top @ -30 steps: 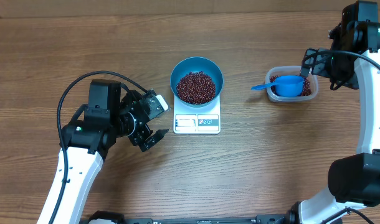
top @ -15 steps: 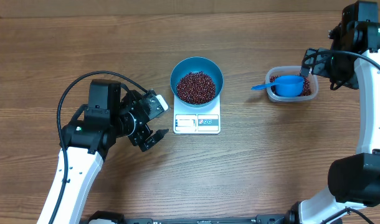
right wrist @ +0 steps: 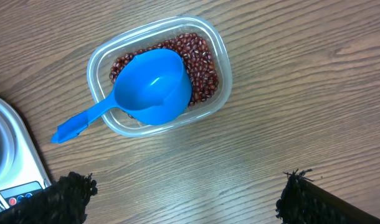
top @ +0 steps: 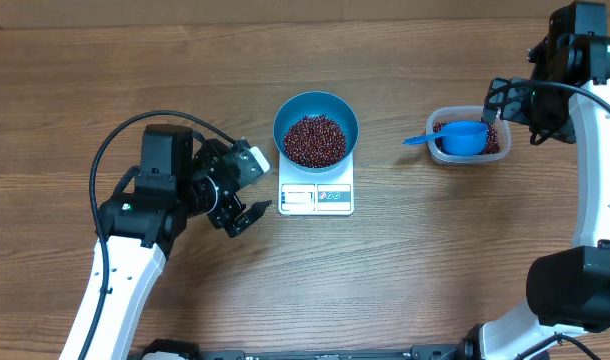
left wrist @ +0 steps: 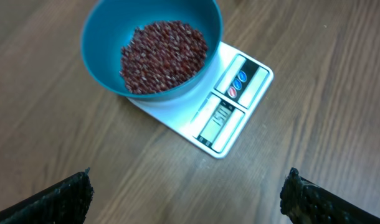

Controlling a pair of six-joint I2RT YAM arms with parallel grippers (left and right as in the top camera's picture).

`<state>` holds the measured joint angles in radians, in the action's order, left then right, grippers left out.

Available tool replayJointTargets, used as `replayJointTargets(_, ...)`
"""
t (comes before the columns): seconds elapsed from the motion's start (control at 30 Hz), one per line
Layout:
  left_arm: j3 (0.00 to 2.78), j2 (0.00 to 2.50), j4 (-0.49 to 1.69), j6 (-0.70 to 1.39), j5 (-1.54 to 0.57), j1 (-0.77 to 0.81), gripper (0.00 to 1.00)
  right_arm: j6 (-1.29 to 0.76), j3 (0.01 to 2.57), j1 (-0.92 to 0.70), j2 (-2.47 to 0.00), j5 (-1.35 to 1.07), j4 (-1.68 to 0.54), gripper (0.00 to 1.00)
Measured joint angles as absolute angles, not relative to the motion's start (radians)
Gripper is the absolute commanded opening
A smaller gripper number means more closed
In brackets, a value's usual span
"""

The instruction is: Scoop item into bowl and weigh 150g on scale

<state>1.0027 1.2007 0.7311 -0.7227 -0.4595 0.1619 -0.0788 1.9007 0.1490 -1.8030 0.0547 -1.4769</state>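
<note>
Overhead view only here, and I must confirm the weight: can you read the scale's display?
Observer: The left wrist view shows dark digits on the scale, in its display, but they are too blurred to read for sure.
Operator: Is the scoop loaded?
Observer: No. The right wrist view shows the blue scoop empty, lying on the beans in the clear tub.
</note>
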Motion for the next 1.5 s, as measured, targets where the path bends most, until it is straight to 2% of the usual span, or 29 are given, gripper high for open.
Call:
replayJointTargets(0.43,0.963,1.076,0.627,-0.599,-0.426,0.211,1.00,-0.079,1.901,0.149,-1.803,0.055,-1.477,1.00)
replayJointTargets(1.07,0.509,0.709,0.219,-0.210,-0.314,0.300,1.00,-0.079,1.901,0.149,-1.803,0.052,-1.477,1.00)
replayJointTargets(1.5,0.336,0.419,0.188,-0.077,-0.280,0.300,1.00,-0.079,1.901,0.149,-1.803,0.052,-1.477,1.00)
